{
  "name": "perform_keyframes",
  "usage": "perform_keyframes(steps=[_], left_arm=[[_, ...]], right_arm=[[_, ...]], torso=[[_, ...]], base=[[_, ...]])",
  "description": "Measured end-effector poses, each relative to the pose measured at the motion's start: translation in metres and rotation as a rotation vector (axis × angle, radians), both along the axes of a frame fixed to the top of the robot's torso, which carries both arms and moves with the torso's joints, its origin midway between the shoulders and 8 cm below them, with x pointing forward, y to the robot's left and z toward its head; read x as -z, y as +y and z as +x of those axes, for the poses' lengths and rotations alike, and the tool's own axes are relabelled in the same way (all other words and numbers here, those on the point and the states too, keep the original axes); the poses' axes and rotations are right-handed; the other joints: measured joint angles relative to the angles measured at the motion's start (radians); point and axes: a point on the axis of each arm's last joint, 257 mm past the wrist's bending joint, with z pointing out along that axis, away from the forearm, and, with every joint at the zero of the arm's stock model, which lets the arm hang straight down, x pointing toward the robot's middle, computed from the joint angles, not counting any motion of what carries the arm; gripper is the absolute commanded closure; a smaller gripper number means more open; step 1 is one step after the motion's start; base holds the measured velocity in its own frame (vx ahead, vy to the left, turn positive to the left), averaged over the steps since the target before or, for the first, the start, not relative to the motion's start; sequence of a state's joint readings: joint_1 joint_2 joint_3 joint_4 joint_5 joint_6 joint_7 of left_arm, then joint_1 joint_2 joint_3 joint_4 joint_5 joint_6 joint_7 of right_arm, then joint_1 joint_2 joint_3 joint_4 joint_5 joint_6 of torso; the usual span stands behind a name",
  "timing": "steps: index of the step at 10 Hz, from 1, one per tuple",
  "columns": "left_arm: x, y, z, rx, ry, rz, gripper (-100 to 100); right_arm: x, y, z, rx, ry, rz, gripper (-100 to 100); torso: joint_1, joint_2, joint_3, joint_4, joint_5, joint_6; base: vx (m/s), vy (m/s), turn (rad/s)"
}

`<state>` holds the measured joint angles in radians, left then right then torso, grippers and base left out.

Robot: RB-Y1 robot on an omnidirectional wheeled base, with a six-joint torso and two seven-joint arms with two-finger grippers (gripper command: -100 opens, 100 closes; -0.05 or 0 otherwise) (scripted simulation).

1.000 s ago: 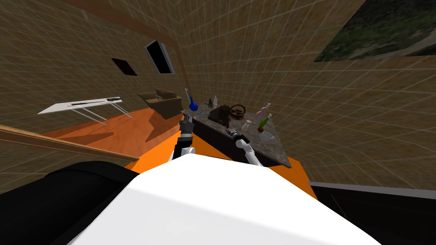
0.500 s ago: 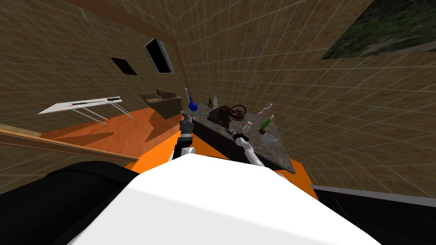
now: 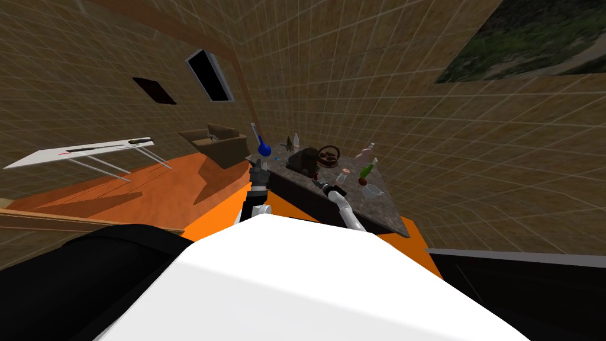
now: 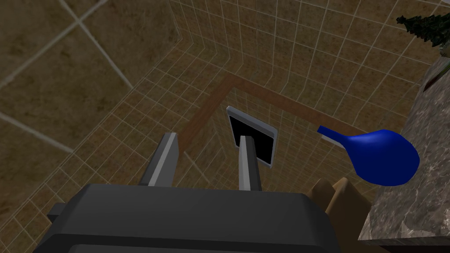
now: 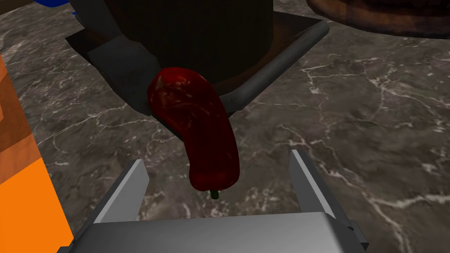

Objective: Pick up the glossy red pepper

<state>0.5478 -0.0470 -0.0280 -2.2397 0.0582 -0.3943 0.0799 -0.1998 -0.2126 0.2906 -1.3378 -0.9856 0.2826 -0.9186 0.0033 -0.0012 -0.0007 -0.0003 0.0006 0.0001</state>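
Observation:
A glossy dark red pepper (image 5: 193, 127) lies on the dark marbled counter (image 5: 351, 131), its far end leaning on the base of a black appliance (image 5: 197, 35). My right gripper (image 5: 217, 160) is open just above the counter, and the pepper's stem end lies between its fingers without touching them. In the head view the pepper (image 3: 317, 176) is a small red spot in front of the right gripper (image 3: 321, 185). My left gripper (image 3: 258, 169) hangs beside the counter's left end; its fingers (image 4: 165, 158) stand apart with nothing between them.
A blue flask (image 4: 382, 158) stands on the counter corner near my left hand. Behind the appliance (image 3: 305, 160) sits a brown basket (image 3: 329, 155), with bottles (image 3: 367, 171) and a glass bowl (image 3: 373, 189) to the right. An armchair (image 3: 216, 142) and a white table (image 3: 77, 154) stand on the orange floor.
My head view has swung, so the room slid left and the counter shifted slightly. Both arms hold about the same place by the counter.

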Motion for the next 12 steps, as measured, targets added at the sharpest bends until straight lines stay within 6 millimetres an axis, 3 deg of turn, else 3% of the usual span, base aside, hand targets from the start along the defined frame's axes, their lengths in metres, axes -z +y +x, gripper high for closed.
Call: perform_keyframes(steps=[12], left_arm=[[0.0,0.0,0.0,0.0,0.0,0.0,0]], right_arm=[[0.006,0.015,-0.01,-0.105,0.021,-0.009,-100]], torso=[[0.0,0.0,0.0,0.0,0.0,0.0]], base=[[0.024,0.039,-0.087]])
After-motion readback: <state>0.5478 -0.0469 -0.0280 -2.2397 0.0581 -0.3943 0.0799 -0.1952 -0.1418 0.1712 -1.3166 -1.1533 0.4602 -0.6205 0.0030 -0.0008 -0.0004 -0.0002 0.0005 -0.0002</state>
